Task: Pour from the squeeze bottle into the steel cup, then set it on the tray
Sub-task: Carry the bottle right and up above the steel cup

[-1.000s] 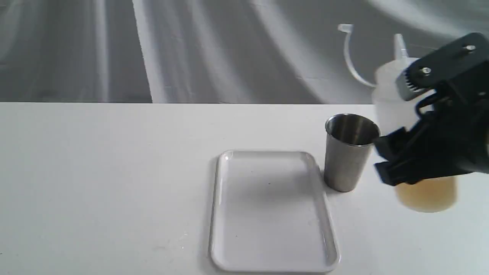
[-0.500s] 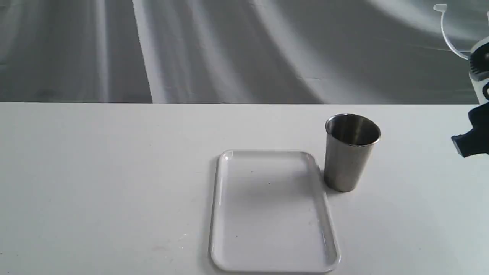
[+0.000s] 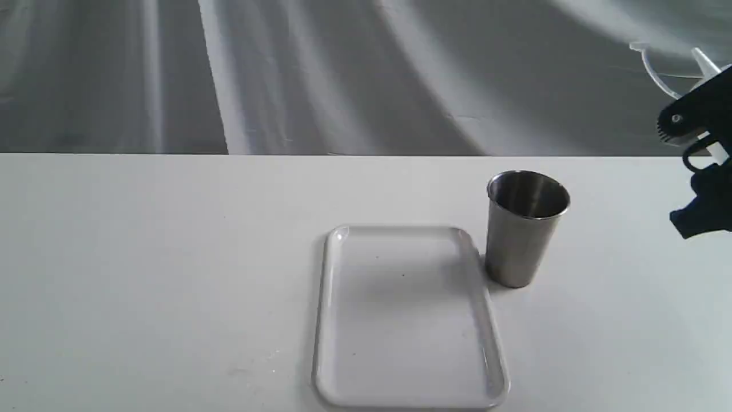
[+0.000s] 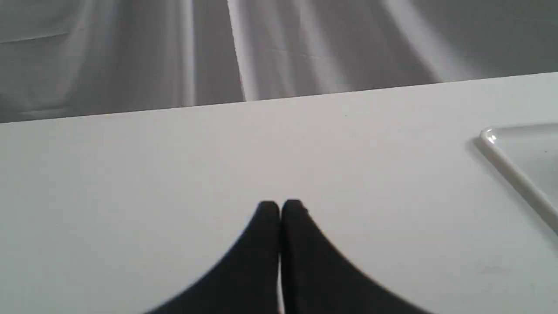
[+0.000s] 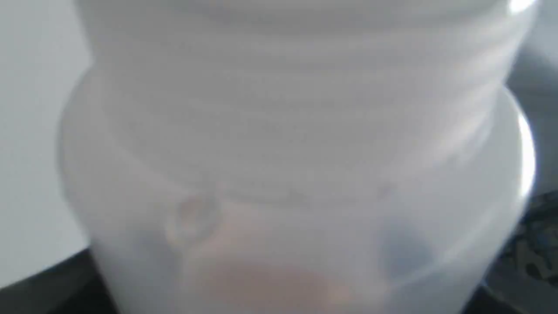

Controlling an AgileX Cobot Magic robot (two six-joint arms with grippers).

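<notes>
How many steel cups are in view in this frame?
1. The steel cup stands upright on the table, beside the far right corner of the tray, not on it. Anything beyond the exterior view's right edge is hidden.

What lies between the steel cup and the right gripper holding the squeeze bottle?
Nothing: the exterior view shows only bare table between the steel cup and the right gripper, which holds the squeeze bottle.
</notes>
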